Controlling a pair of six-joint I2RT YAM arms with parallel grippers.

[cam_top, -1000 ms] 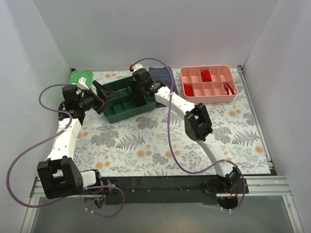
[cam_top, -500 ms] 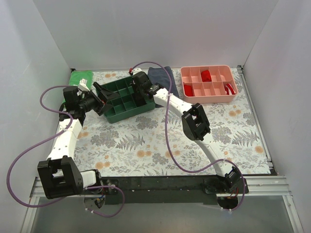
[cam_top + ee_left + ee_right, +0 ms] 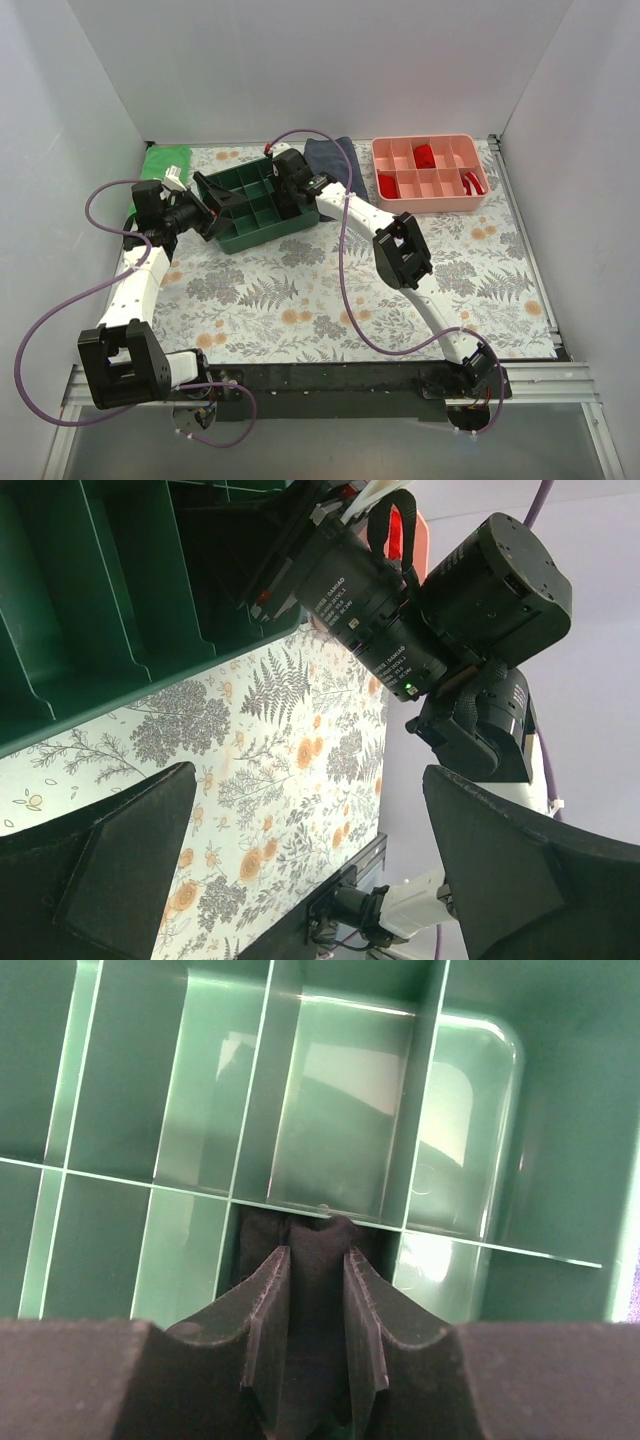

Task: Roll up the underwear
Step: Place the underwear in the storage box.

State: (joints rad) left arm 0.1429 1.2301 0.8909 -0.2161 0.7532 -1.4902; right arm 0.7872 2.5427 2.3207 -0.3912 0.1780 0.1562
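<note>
The green tray (image 3: 250,228) with several compartments stands at the back left of the table. My right gripper (image 3: 287,186) reaches into it from above. In the right wrist view, my right gripper (image 3: 316,1252) is shut on the black underwear (image 3: 318,1228), a bunched roll held inside one compartment of the tray (image 3: 350,1140). The underwear is hidden in the top view. My left gripper (image 3: 212,206) is at the tray's left end. In the left wrist view it (image 3: 308,780) is wide open and empty, with the tray's wall (image 3: 100,600) just beyond its fingers.
A pink tray (image 3: 430,192) holding small red rolled garments (image 3: 424,155) stands at the back right. A folded navy cloth (image 3: 333,155) lies to the right of the green tray. A green item (image 3: 165,160) lies in the back left corner. White walls close in three sides.
My right gripper has come down a little. My left gripper has hardly moved and stays open.
</note>
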